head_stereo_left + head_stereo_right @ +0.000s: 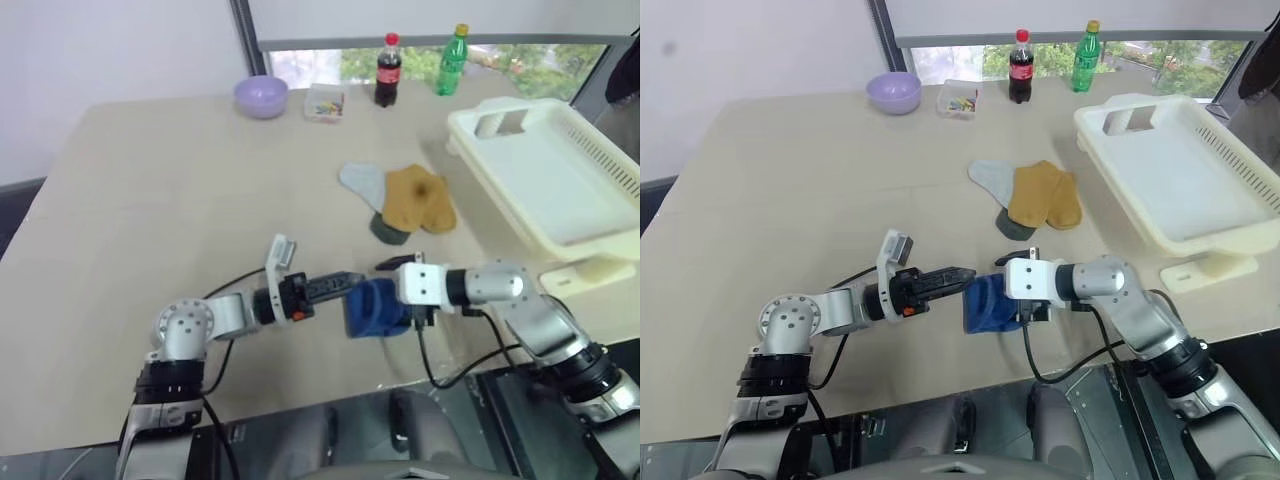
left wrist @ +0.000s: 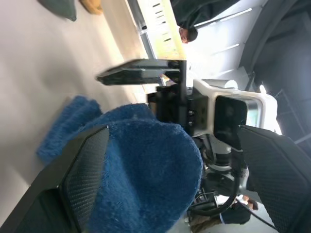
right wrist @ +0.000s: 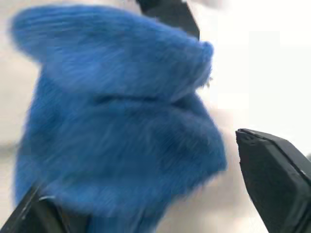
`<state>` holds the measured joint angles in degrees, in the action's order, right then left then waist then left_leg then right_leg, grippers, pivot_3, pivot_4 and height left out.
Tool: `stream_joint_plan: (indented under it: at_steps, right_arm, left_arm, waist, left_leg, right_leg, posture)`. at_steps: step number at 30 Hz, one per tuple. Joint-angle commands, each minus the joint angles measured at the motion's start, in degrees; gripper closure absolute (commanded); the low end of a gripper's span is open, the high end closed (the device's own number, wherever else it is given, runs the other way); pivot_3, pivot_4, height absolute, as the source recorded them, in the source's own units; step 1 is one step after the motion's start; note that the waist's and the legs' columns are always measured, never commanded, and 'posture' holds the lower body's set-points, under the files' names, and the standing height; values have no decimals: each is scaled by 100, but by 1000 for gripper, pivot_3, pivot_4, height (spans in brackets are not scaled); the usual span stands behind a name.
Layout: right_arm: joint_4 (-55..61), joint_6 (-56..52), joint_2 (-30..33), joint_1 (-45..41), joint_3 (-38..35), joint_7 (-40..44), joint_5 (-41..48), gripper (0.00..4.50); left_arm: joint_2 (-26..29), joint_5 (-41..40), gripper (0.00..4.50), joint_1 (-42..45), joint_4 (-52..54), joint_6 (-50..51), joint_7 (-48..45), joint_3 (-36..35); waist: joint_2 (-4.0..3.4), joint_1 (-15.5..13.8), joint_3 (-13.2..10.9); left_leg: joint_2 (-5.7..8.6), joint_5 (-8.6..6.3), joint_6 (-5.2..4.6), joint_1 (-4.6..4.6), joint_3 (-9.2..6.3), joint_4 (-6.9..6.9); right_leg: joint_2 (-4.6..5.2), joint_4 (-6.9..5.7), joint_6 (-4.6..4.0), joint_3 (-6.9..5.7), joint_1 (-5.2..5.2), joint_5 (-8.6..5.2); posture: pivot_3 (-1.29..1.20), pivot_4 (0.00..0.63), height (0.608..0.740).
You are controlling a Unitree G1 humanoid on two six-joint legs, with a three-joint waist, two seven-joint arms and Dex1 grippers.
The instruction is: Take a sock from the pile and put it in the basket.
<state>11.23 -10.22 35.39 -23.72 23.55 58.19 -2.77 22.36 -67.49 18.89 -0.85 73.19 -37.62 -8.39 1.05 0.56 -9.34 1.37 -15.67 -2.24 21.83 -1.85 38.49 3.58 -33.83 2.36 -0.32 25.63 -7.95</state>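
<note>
Blue sock sits between both grippers – left gripper spread wide around it; right gripper open too.

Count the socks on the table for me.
4: a blue sock between the two claws, and grey, mustard and dark green socks heaped beside the basket. More may lie underneath.

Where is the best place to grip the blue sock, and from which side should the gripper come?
Probably the upper fold of the blue sock. It stands bunched up off the table between the two open grippers, and the left gripper already has its fingers around that raised bulge, so closing from the robot's left looks simplest.
</note>
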Motion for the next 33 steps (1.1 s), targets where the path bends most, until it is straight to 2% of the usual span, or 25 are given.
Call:
stream_joint_plan:
  at_steps: [1, 8, 13, 16, 22, 25, 30, 33]
  right_arm:
    - [410, -213, 67, 58, -373, -50, 212, 31]
    - [686, -672, 449, 652, -1233, -84, 748, 31]
    - [1367, -2014, 692, 1188, -2231, 12, 2000, 31]
    - [1713, -2960, 673, 1226, -2665, -220, 2702, 31]
    - [2093, -4701, -331, 856, -2339, -1524, 3403, 31]
    - [1854, -4895, -741, 785, -1966, -1942, 3278, 31]
    - [1464, -4888, -864, 748, -1646, -2194, 3119, 31]
    - [1177, -4732, -580, 824, -1219, -2094, 2824, 31]
  left_arm:
    - [-97, -61, 0, -29, 147, 64, -106, 78]
    - [-186, -15, 0, -78, 192, 105, -80, 185]
    - [-247, 102, 0, 23, 100, 73, -90, 247]
    - [-289, 175, 0, 107, 17, 39, -114, 259]
    - [-362, 335, 0, 177, -64, -20, -181, 238]
    - [-380, 364, 0, 152, -56, -47, -186, 192]
    - [-421, 376, 0, 104, -7, -64, -170, 160]
    - [-428, 403, 0, 89, 1, -94, -174, 149]
  waist:
    - [5, 1, -3]
    - [16, -22, -14]
    - [17, -39, -21]
    - [22, -34, -26]
    - [23, 9, -28]
    - [21, -5, -29]
    - [21, -15, -29]
    - [21, -9, -29]
  left_leg:
    - [2, 0, 0, 0, 0, 0]
    - [2, 0, 0, 2, -6, 0]
    - [2, 0, -1, 3, -6, 1]
    - [2, 0, -2, 2, -5, 1]
    - [-9, 0, -2, -1, -8, 2]
    - [-6, 0, -1, 0, -9, 2]
    - [8, 0, -1, 7, -6, 2]
    - [9, 0, -2, 5, -6, 2]
  right_leg:
    - [3, 0, 1, 0, 0, 0]
    - [4, -3, 1, -6, 0, 0]
    - [7, -2, 1, -6, -1, 0]
    - [7, -3, 1, -6, -1, 0]
    - [-4, -10, 1, -10, 0, 0]
    - [-2, -11, 0, -10, 0, 0]
    - [12, -3, 2, -7, 0, 1]
    - [12, -3, 2, -8, 0, 0]
  posture:
    - [0, 150, 732]
    - [0, 150, 732]
    - [0, 150, 732]
    - [0, 150, 732]
    - [0, 150, 732]
    - [0, 150, 732]
    - [0, 150, 732]
    - [0, 150, 732]
